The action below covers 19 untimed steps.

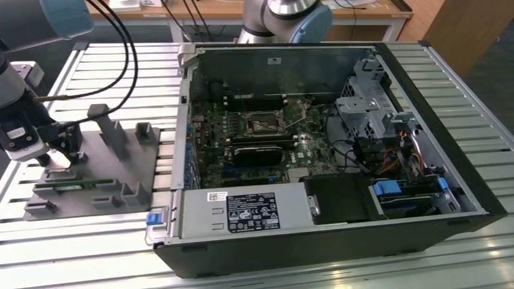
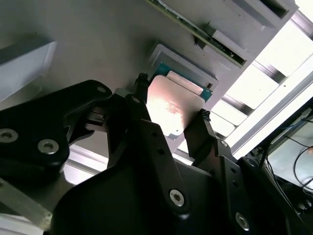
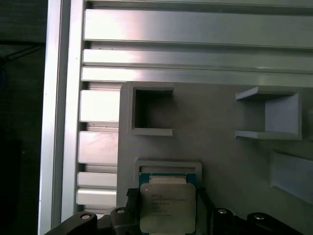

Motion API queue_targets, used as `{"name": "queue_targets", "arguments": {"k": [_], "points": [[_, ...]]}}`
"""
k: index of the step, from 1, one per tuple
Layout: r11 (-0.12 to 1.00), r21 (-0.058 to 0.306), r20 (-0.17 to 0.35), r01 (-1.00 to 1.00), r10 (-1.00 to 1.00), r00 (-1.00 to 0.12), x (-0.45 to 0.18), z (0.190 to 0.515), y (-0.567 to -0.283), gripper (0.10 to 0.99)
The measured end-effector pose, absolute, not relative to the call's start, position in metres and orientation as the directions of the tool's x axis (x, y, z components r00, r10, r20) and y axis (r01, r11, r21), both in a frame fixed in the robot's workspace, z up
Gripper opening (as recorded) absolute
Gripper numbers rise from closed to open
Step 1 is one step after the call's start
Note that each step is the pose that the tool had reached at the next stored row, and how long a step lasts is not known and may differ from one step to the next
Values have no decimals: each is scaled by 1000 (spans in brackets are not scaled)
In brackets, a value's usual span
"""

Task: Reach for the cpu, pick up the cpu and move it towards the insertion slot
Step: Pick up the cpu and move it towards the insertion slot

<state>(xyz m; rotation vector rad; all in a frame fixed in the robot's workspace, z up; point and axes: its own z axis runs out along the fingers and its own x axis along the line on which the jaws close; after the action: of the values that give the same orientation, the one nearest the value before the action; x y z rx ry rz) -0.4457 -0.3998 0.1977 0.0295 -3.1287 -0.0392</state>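
gripper (image 1: pixel 62 158) above grey tray (image 1: pixel 88 180), exterior view's left | fingers (image 2: pixel 142 93) clamped on cpu (image 2: pixel 173 110) edges | slot (image 1: pixel 263 124) well apart, inside case (image 1: pixel 321 256)

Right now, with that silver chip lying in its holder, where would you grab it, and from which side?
By two opposite side edges of the cpu, coming straight down. It lies flat, face up, in a shallow nest on the grey fixture plate, so likely only its thin edges offer purchase. The gripper is closed on them.

Table (image 1: pixel 120 66): slatted metal worktop, glare bright along its near edge.
Desk (image 1: pixel 377 9): wooden, beyond the far edge.
Floor (image 1: pixel 490 72): dark.
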Motion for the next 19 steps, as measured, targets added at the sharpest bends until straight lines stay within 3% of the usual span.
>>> {"name": "queue_targets", "arguments": {"k": [19], "points": [[1000,25,12,-19,-19,-1000,-446,227,-399,545]]}}
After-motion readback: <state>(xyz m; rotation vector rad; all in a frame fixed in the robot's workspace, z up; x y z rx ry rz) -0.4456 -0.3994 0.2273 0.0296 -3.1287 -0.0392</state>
